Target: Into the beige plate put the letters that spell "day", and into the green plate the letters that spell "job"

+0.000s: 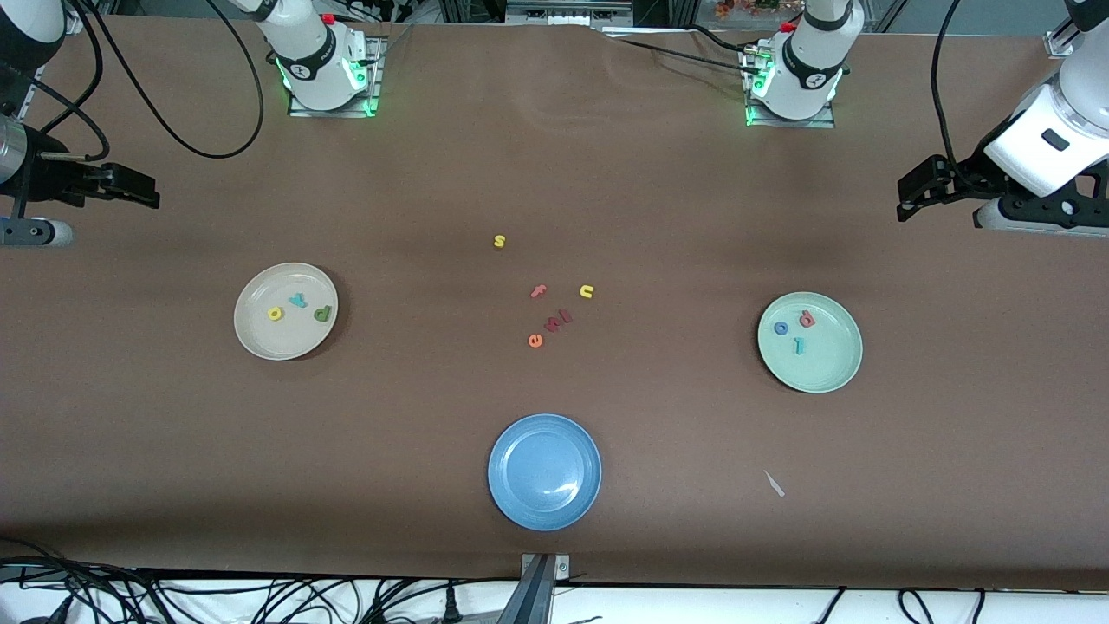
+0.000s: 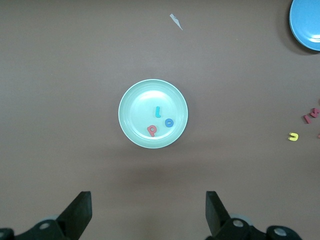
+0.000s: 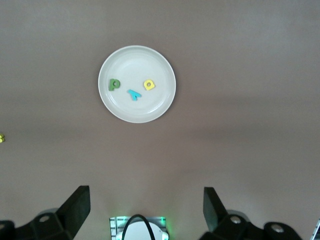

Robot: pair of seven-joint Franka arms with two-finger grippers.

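Observation:
The beige plate [image 1: 260, 336] lies toward the right arm's end and holds the yellow a [image 1: 275, 313], the teal y [image 1: 298, 300] and the dark green d [image 1: 322, 313]. The green plate [image 1: 833, 364] lies toward the left arm's end with the blue o [image 1: 781, 328], the red b [image 1: 807, 319] and the teal j [image 1: 800, 346] in it. My left gripper [image 2: 148, 210] hangs open high over bare table beside the green plate [image 2: 131, 97]. High over the table by the beige plate [image 3: 160, 107], my right gripper [image 3: 146, 207] is open too. Nothing sits between either pair of fingers.
A blue plate [image 1: 544, 485] lies near the table's front edge at the middle. Loose letters lie mid-table: a yellow s [image 1: 499, 241], a pink f [image 1: 538, 291], a yellow u [image 1: 586, 291], an orange e [image 1: 535, 341] and red ones [image 1: 559, 321]. A paper scrap [image 1: 774, 484] lies nearer the front camera than the green plate.

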